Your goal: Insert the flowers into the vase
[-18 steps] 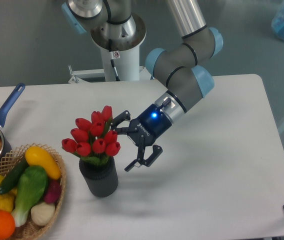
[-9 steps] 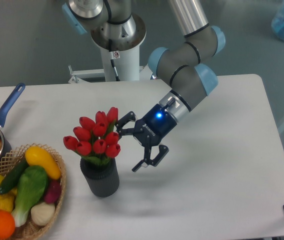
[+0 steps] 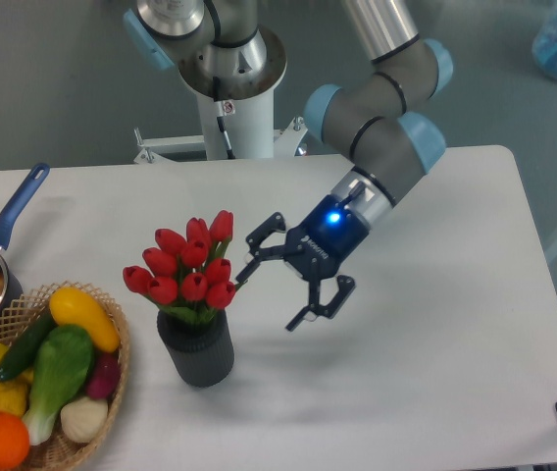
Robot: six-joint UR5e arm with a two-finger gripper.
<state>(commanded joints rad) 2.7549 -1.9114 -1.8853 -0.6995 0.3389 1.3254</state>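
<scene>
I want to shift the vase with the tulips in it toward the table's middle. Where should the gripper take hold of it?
Grip the vase on its ribbed cylindrical wall, about mid-height, below the flowers. Come in level from the right, where the open gripper is and the table is bare; the wicker basket crowds the left. The upright, straight sides likely suit a two-finger pinch, and staying low spares the leaves.

The flowers (image 3: 188, 265) are showing bright red buds over green leaves, standing in the vase (image 3: 196, 347), which is looking dark grey, nearly black. The gripper (image 3: 277, 281) is appearing black with a blue light glowing on its body. The table (image 3: 435, 392) is showing plain white. The wicker basket (image 3: 112, 378) is looking tan, holding yellow, green, orange and white toy vegetables (image 3: 48, 378). The pan (image 3: 14, 211) is showing a blue handle.
</scene>
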